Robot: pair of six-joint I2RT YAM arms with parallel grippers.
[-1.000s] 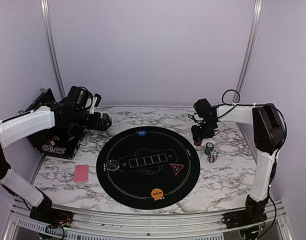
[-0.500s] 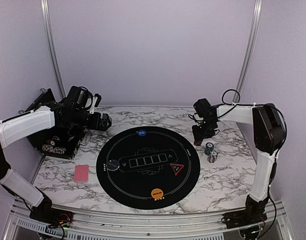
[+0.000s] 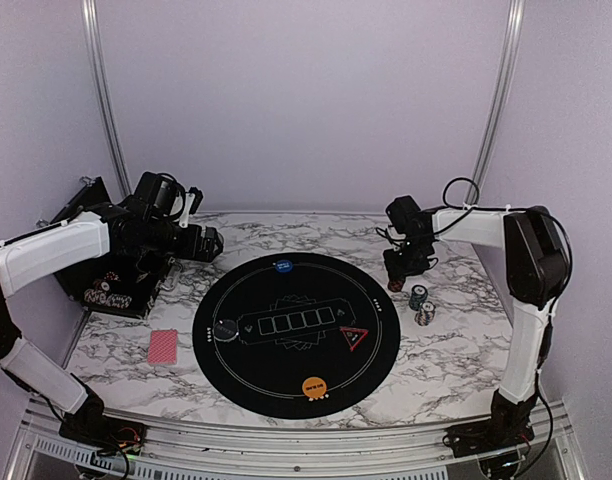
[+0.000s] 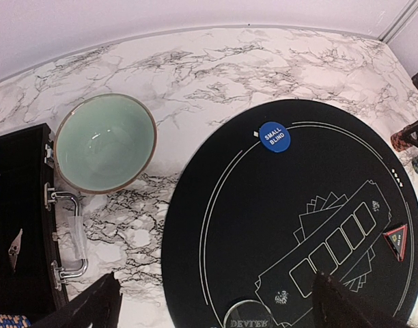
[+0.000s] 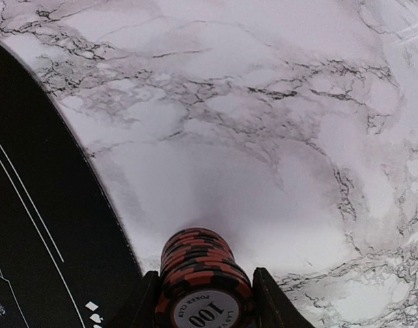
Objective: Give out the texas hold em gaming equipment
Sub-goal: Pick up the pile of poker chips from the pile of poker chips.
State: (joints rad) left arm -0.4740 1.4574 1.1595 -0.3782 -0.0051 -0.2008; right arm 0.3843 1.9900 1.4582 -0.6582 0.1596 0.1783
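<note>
My right gripper (image 3: 396, 272) is shut on a stack of red-and-black poker chips (image 5: 203, 273), its two fingers (image 5: 142, 304) on either side of it. The stack (image 3: 394, 284) is low over the marble just off the right edge of the black mat (image 3: 286, 360). A teal chip stack (image 3: 418, 297) and a pale one (image 3: 424, 314) stand next to it. On the mat lie a blue disc (image 3: 282, 265), a dark dealer disc (image 3: 225, 328), an orange disc (image 3: 313, 386) and a red triangle (image 3: 354, 336). A pink-backed card (image 3: 163, 346) lies left of the mat. My left gripper (image 3: 208, 243) is open and empty above the table's left rear.
A teal bowl (image 4: 105, 150) sits behind the mat's left edge. An open black case (image 3: 106, 290) with more chips stands at the far left; its metal handle (image 4: 67, 236) shows in the left wrist view. Walls close the back and sides.
My right gripper has closed on the red chip stack. The left arm has not moved.
</note>
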